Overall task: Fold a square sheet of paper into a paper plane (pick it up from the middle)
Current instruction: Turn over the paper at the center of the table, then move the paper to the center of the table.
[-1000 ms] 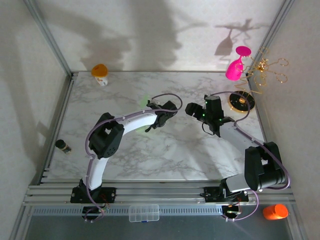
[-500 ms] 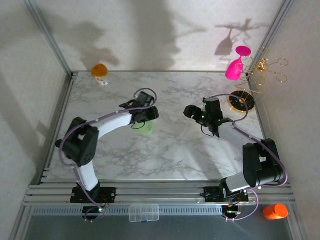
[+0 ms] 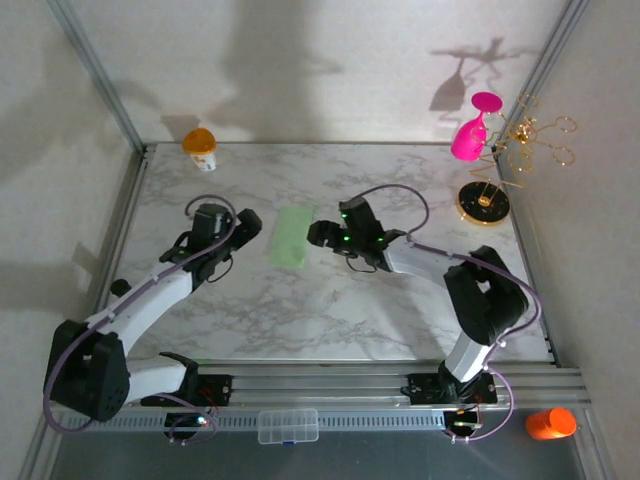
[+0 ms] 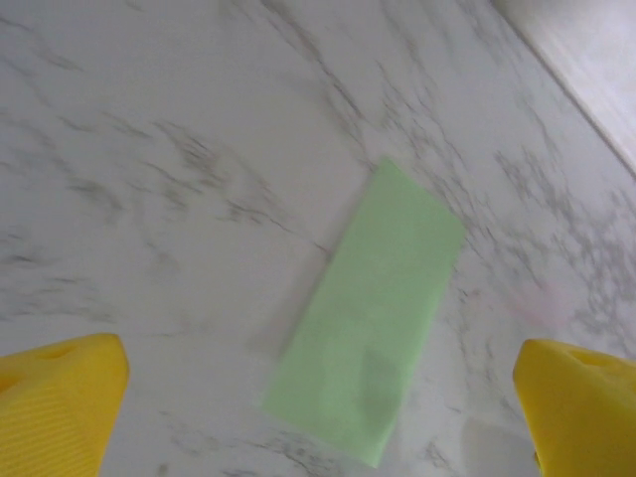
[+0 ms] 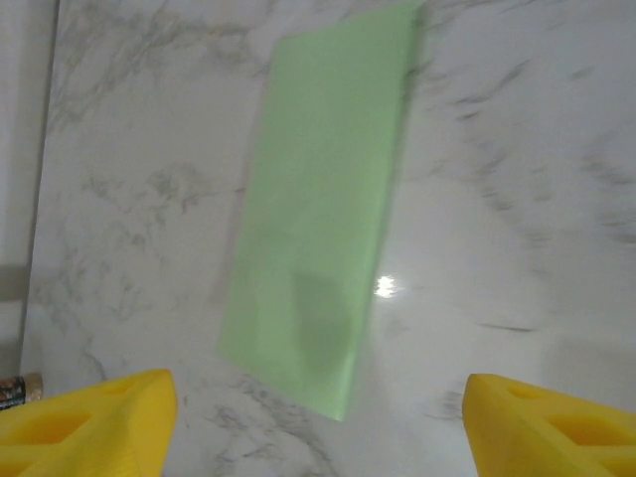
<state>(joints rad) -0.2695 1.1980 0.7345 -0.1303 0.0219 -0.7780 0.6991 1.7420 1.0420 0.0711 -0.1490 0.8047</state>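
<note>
pale grn paper (image 3: 292, 236), wht marble table (image 3: 330, 310) w/ grey veins.

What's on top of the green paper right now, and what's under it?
Nothing lies on the green paper; its top is bare. It rests flat on the marble table; the patch beneath is covered.

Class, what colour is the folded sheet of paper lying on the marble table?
Pale green, plain and unmarked; the paper shows best in the left wrist view.
</note>
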